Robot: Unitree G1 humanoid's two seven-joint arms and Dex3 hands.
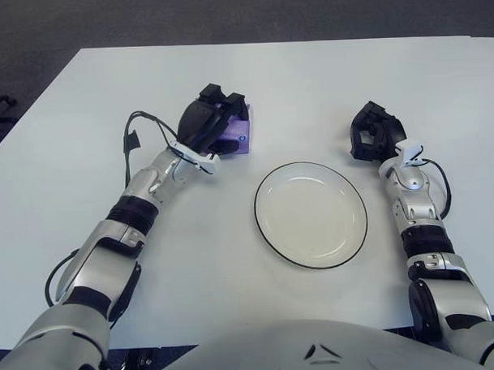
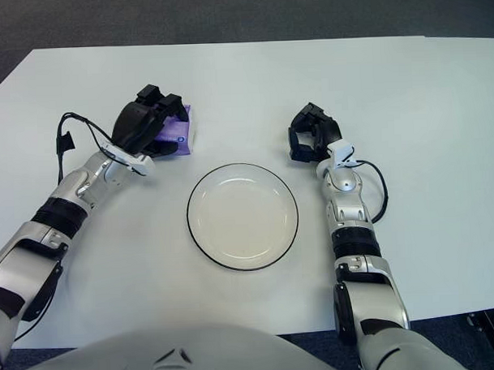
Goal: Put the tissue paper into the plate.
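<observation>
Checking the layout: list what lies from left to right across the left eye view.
left hand gripping the purple tissue pack → plate → right hand, all on the white table.

Purple tissue pack [image 1: 235, 133] (partly hidden under black fingers), up-left of the plate [image 1: 310, 214], white round plate with dark rim, bare, flat.
</observation>
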